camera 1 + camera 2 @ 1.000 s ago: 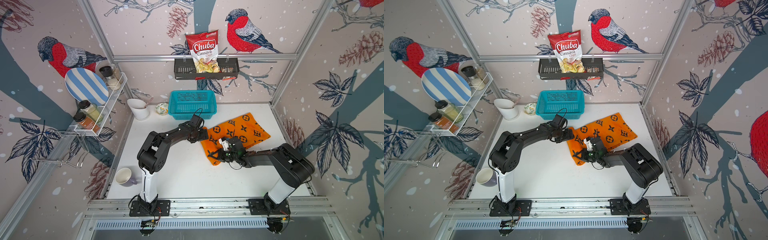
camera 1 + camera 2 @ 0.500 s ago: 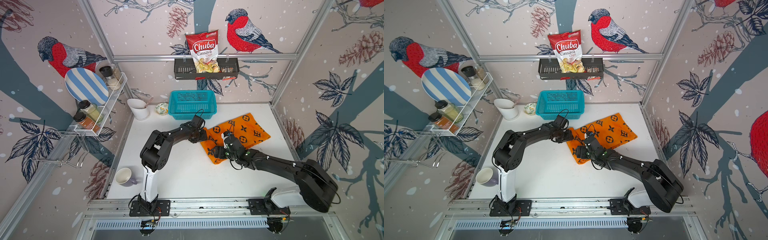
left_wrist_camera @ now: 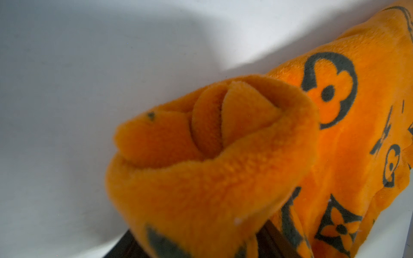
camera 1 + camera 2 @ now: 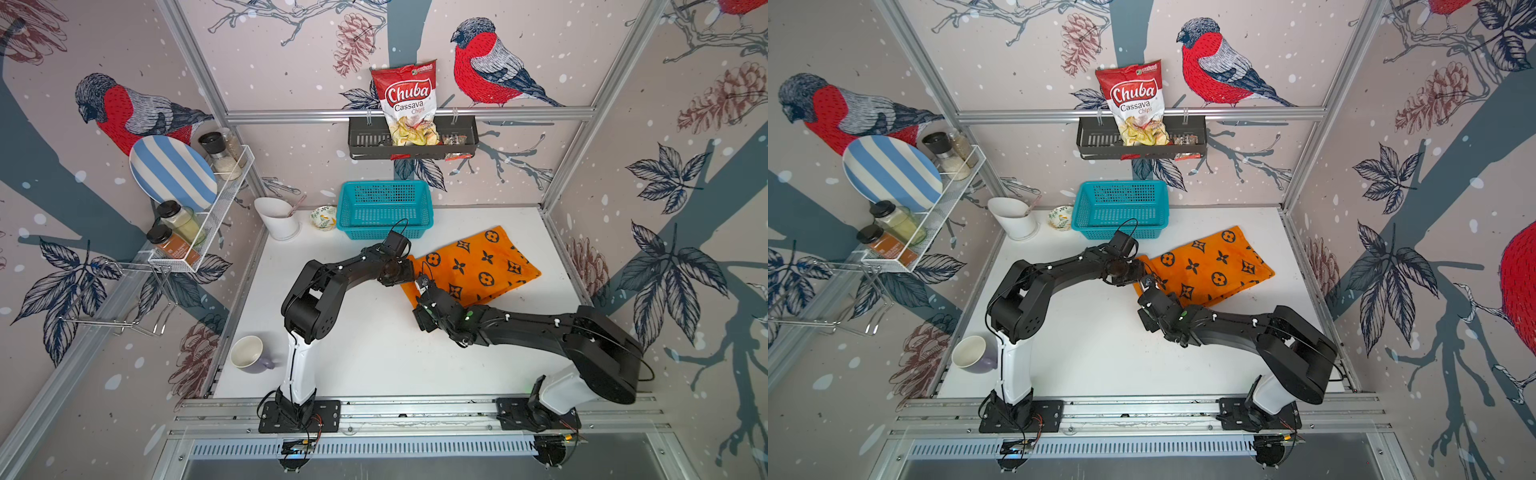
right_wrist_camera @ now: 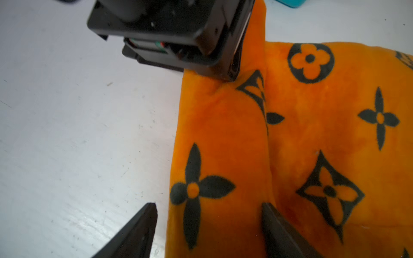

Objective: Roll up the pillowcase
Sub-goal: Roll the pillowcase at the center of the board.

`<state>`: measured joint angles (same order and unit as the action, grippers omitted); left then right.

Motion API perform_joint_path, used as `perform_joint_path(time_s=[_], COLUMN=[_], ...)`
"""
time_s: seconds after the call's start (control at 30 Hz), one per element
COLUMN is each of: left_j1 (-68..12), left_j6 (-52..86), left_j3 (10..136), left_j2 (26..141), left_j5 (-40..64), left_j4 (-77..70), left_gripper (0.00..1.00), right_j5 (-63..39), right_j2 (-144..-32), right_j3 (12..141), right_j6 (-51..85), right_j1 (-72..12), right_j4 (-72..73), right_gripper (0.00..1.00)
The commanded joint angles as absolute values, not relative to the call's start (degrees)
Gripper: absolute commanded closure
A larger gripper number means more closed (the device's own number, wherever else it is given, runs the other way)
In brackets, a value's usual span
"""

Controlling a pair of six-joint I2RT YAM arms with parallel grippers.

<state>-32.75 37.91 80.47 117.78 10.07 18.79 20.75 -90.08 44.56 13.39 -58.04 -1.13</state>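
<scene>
Lying centre right on the table (image 4: 374, 353), just below the basket (image 4: 384, 212), the pillowcase (image 4: 478, 266) is rolled along its left edge. Left gripper (image 4: 405, 273) seems clamped on the roll's upper end; right gripper (image 5: 209, 205), jaws apart, straddles and hides the lower end.

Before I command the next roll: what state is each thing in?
pillowcase: partly rolled from one end, rest flat
left hand: closed on the roll's far end
right hand: open, straddling the roll's near end
teal basket: upright, empty
purple mug: upright, empty
</scene>
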Motion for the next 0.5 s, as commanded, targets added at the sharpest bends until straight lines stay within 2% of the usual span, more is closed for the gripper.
perform_joint_path(time_s=[0.0, 0.13, 0.2, 0.37, 0.47], left_j1=[-32.9, -32.9, -32.8, -32.5, -32.1], left_j6=[37.2, 37.2, 37.1, 36.2, 35.1], left_j3=[80.3, 80.3, 80.3, 81.0, 81.9], left_j2=[118.4, 118.6, 118.5, 117.1, 115.0], left_j5=[8.1, 8.2, 8.1, 7.2, 5.5], left_j4=[22.5, 22.6, 22.7, 23.9, 25.8], left_gripper=[0.37, 0.37, 0.36, 0.36, 0.33], right_j5=[21.6, 22.3, 21.9, 21.4, 17.6], right_j2=[-92.7, -97.1, -98.4, -98.9, -96.8], right_j3=[44.4, 43.7, 43.4, 43.5, 44.1], right_j6=[10.8, 11.7, 12.3, 14.8, 16.2], right_j1=[-58.5, -59.3, -59.6, -59.8, -59.8], right_j4=[0.9, 1.5, 2.0, 2.1, 2.1], right_gripper=[0.22, 0.22, 0.27, 0.72, 0.88])
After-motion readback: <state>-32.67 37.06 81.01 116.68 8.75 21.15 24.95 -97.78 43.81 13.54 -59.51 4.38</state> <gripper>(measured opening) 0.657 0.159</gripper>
